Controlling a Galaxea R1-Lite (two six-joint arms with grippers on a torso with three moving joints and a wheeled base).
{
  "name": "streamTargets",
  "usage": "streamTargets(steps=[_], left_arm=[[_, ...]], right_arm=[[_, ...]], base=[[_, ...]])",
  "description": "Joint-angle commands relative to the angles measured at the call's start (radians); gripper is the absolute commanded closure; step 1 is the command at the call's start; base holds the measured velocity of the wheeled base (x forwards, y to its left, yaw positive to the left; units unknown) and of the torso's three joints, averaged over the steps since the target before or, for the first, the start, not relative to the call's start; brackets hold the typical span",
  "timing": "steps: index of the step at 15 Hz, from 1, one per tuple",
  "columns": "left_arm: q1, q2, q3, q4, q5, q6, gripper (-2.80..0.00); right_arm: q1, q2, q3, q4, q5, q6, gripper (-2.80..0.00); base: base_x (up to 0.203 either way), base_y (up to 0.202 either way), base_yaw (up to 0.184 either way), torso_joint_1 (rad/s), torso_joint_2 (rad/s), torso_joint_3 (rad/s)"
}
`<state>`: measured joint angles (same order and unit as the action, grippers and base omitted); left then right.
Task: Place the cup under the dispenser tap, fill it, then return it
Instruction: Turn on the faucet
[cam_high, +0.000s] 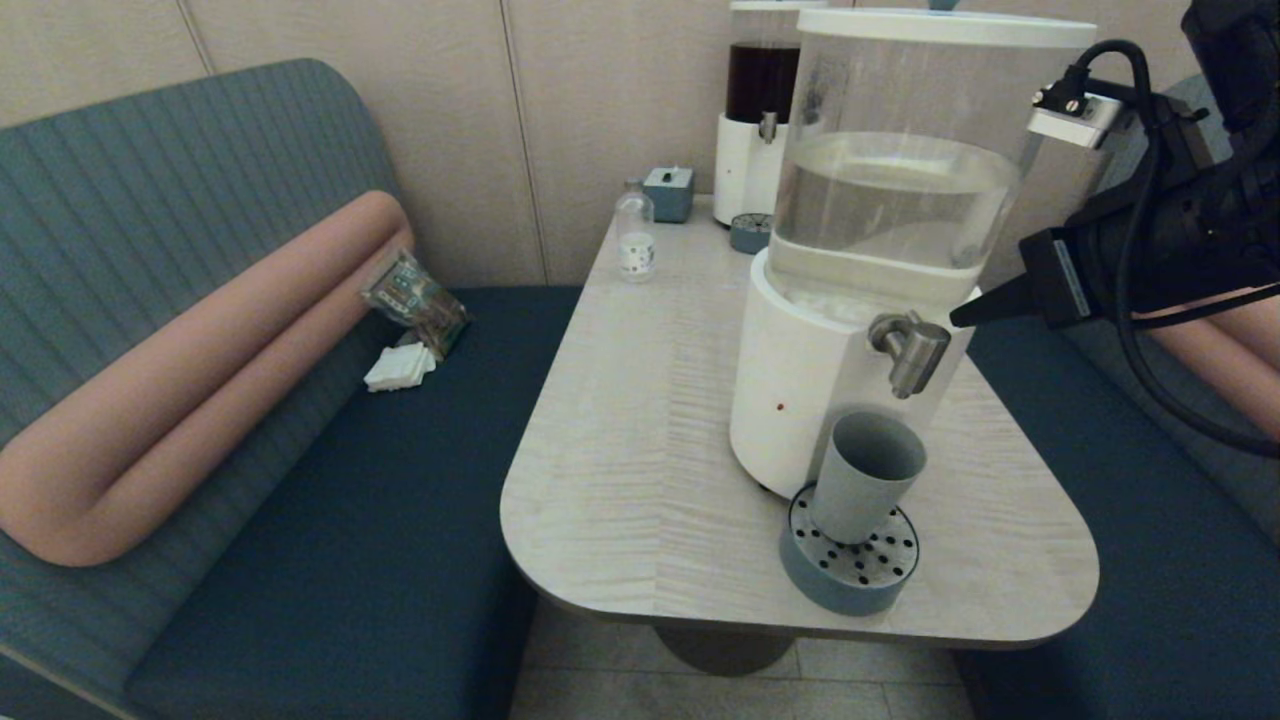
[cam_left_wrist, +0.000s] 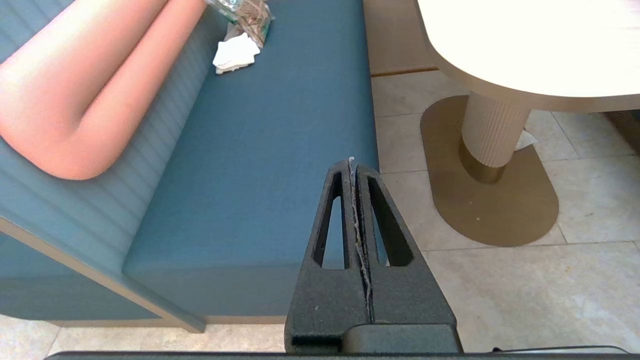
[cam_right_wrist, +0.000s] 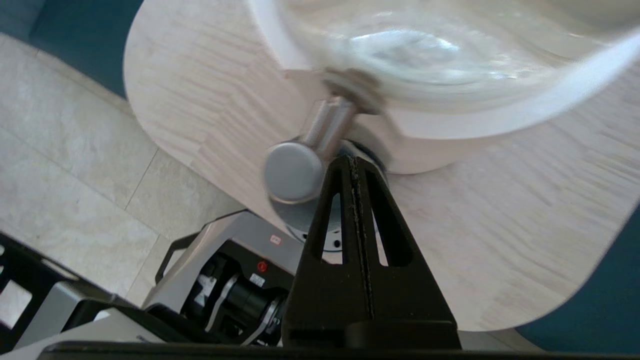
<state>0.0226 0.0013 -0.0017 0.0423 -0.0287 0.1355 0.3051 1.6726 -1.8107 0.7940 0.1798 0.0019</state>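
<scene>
Under the tap the cup stands on the drip tray. Just beside the tap, the right hand is pinched closed, empty; it should press the tap squarely, without nudging the cup. Left hand hangs closed, well off the counter.

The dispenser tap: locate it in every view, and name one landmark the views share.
Head view: the dispenser tap juts from the white base, directly above the cup, with the shut right gripper beside it.
Left wrist view: not in it.
Right wrist view: centre, just off the gripper tip.
Shared landmark: the pale wooden table.
</scene>
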Motion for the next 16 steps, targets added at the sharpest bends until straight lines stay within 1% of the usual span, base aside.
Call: streamTargets(steps=[1,5,16], left_arm=[[0.000,0.002,0.000,0.001,0.000,0.001,0.00],[0.000,0.002,0.000,0.001,0.000,0.001,0.00],[0.000,0.002,0.000,0.001,0.000,0.001,0.00]], right_arm=[[0.017,0.010,0.005,0.002,-0.003,0.000,0.00],[0.030,0.031,0.002,-0.037,-0.006,0.000,0.00],[0.051,0.055,-0.004,-0.039,-0.006,-0.017,0.00]], base=[[0.000,0.000,0.000,0.000,0.00,0.000],[0.000,0.000,0.000,0.000,0.00,0.000],[0.000,0.000,0.000,0.000,0.00,0.000]])
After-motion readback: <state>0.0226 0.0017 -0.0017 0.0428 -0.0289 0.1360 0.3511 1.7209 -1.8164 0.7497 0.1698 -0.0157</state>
